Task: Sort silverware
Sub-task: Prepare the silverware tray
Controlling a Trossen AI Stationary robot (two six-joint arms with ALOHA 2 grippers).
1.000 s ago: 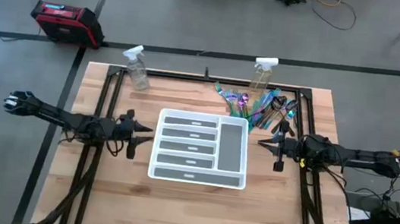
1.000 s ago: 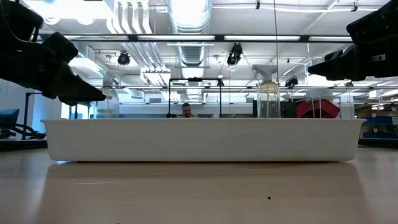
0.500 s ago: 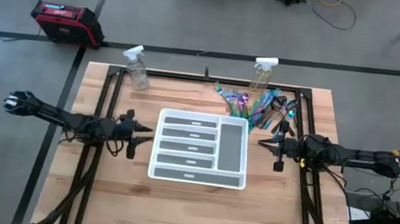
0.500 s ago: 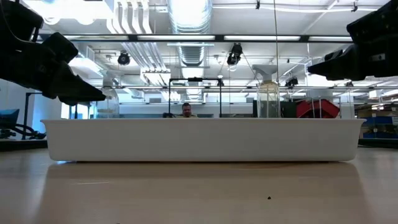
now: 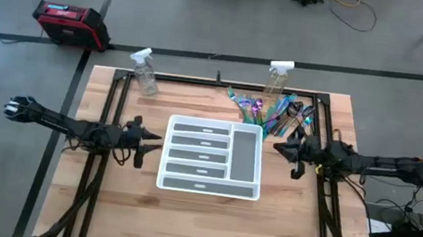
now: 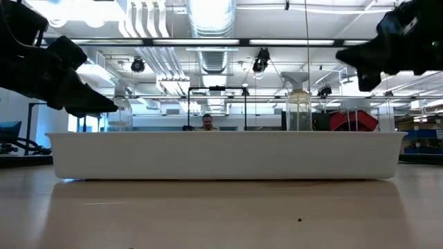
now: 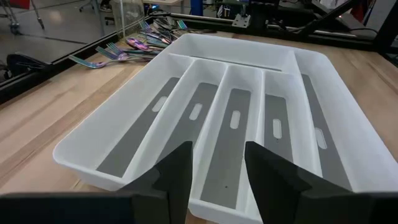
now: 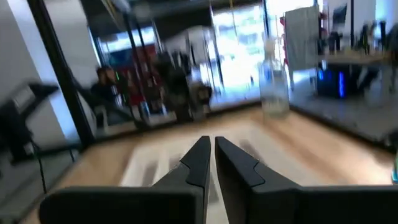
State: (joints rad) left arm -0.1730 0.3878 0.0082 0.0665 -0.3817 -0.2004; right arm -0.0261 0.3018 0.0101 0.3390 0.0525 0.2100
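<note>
L gripper [image 5: 147, 137] open, empty, just beside tray [image 5: 207, 187]. R gripper [image 5: 280, 149] closed, empty, tray beside it, silverware [image 5: 270, 112] just beyond.

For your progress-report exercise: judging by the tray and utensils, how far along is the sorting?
Done: nothing; the white tray holds no utensils. In hand: nothing; the right gripper is shut and empty, the left gripper open beside the tray. Left: the whole silverware pile.

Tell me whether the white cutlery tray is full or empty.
Empty. Every compartment of the white plastic cutlery tray shows bare grey liner; the iridescent silverware lies piled beside it.
</note>
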